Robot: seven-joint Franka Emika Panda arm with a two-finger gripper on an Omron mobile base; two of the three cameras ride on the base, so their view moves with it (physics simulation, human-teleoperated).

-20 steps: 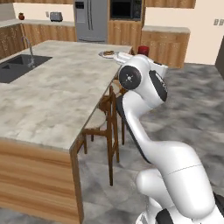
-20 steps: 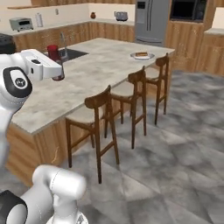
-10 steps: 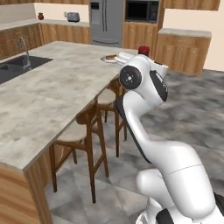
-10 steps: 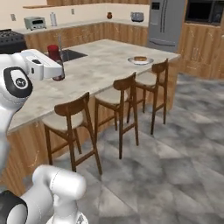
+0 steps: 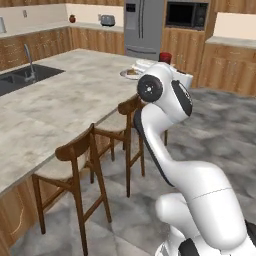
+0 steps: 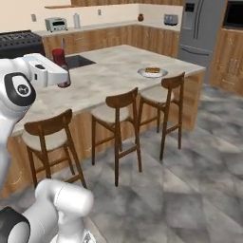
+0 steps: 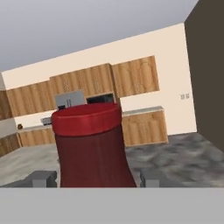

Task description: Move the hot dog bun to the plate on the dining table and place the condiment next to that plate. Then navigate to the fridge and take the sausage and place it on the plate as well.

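My gripper is shut on a dark red condiment jar with a brighter red lid, which stands upright between the fingers. From the right base view the jar is held at the hand, out over the island counter's near side. In the left base view its lid peeks above the arm. The white plate carrying the hot dog bun sits near the island's far end, and the plate is partly hidden behind the arm. The steel fridge stands shut at the back.
Three wooden stools line the island's near side. A sink is set in the counter at left. Grey floor is open to the right of the stools. Back counters hold a toaster.
The whole picture has shifted, so the base has driven along the island; stools and plate now look nearer. The jar stays held in the gripper.
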